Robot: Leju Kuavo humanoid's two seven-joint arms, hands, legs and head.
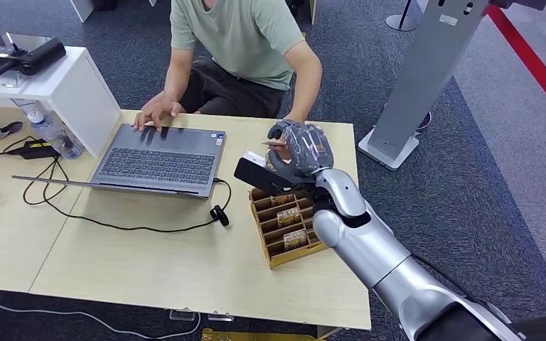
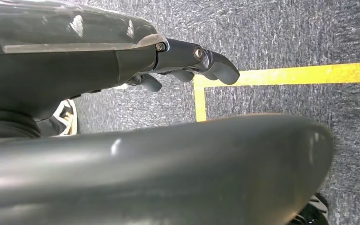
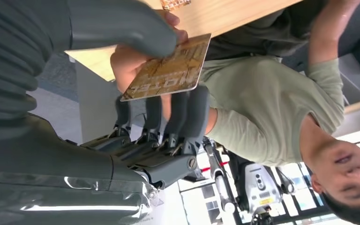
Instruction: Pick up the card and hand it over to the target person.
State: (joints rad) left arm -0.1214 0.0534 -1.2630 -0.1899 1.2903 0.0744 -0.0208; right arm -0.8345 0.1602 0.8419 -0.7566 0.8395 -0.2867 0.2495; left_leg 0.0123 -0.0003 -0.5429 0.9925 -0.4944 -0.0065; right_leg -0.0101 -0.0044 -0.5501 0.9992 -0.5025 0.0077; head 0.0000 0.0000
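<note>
A tan card [image 1: 279,143] [image 3: 168,70] printed with brown lettering is pinched between the thumb and fingers of my right hand [image 1: 300,148] [image 3: 159,122], raised over the table's far edge. The seated person [image 1: 242,35] in a green shirt reaches in, and that person's hand [image 3: 126,63] touches the card's near end behind my thumb. The person's other hand rests on the laptop [image 1: 160,160]. My left hand [image 2: 187,65] hangs over the carpet, holding nothing, its fingers loosely extended.
A wooden card holder [image 1: 284,227] with several cards stands on the table [image 1: 149,263] below my right arm. Cables and a black connector lie by the laptop. A white shelf [image 1: 57,85] and a bottle [image 1: 53,131] are at left, a grey stand [image 1: 426,78] at right.
</note>
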